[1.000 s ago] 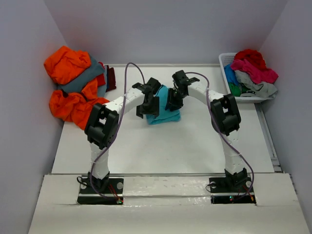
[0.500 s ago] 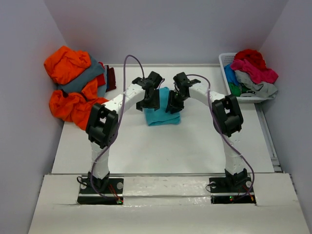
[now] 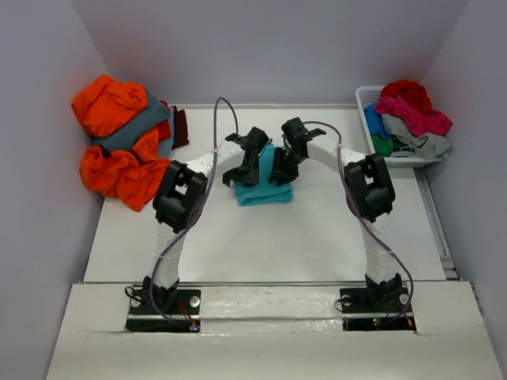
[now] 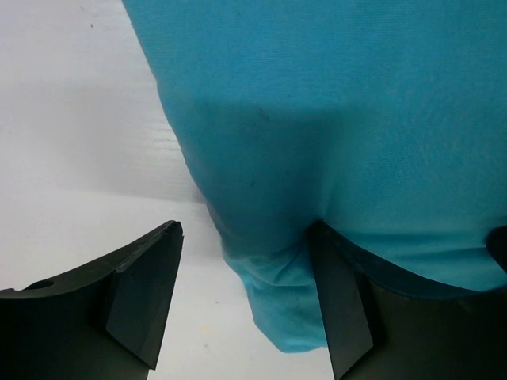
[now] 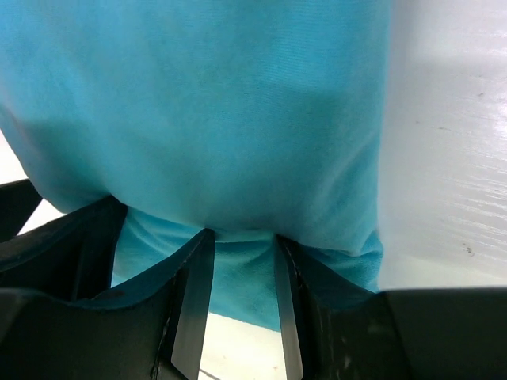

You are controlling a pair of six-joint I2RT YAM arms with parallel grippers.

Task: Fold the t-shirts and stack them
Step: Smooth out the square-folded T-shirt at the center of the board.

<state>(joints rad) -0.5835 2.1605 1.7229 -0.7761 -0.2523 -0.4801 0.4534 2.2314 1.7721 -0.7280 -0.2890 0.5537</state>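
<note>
Left gripper [image 4: 242, 269]: jaws spread wide and holding nothing, at the left edge of the turquoise t-shirt [image 3: 265, 192]. One black wedge-shaped finger [image 4: 142, 293] stands over bare table; the other touches the shirt's folded hem. The shirt is a soft, matte knit, folded into a compact block with a rounded, layered lower edge, and it lies near the middle of the white table [image 3: 261, 237]. Right gripper [image 5: 240, 269]: at the shirt's right side, jaws closed on a bunched fold of the turquoise cloth, with the rest of the fabric draped smoothly over its fingers.

Far left of the turquoise shirt, against the side wall, lies a crumpled heap of orange t-shirts [image 3: 107, 103], with a slate grey t-shirt [image 3: 131, 134] among them and a maroon t-shirt [image 3: 180, 127] at its inner edge. Far right of it stands a white slatted basket [image 3: 366, 99] holding a red t-shirt [image 3: 408, 91], a pink t-shirt [image 3: 412, 115], a light grey t-shirt [image 3: 424, 142] and a green t-shirt [image 3: 383, 146], all rumpled.

Compared with a second ago, the left arm's elbow has swung in toward the turquoise shirt, and its gripper now sits lower along the shirt's left edge. The right gripper has hardly shifted. The shirt lies flatter.

Open table surrounds the turquoise shirt in front and on both sides; the heap and the basket are well apart from it.
</note>
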